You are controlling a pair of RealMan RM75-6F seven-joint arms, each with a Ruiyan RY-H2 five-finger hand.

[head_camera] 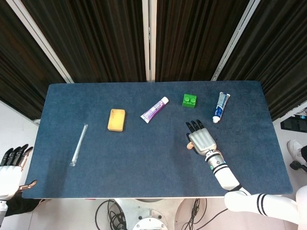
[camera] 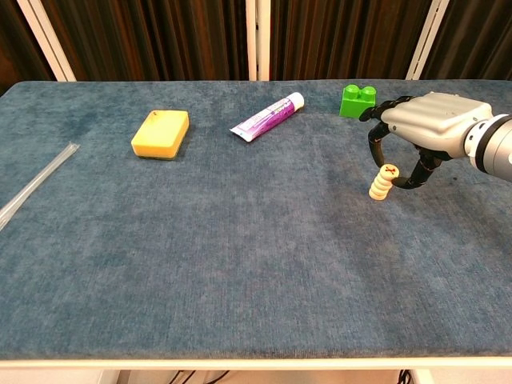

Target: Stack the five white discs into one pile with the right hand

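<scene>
We see the pile of white discs (camera: 382, 182) standing on the blue table (camera: 240, 256), near the green block (camera: 356, 101). Our right robot hand (camera: 416, 128) arches over the pile with its fingers around the top disc. Our left robot hand (head_camera: 10, 165) waits off the table's edge, fingers apart.

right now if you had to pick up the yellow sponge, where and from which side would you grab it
Take the yellow sponge across its two long sides, coming straight down from above. It lies flat on the table, a thick rounded block with open cloth on every side, so fingers can likely drop either side of its narrower width.
</scene>
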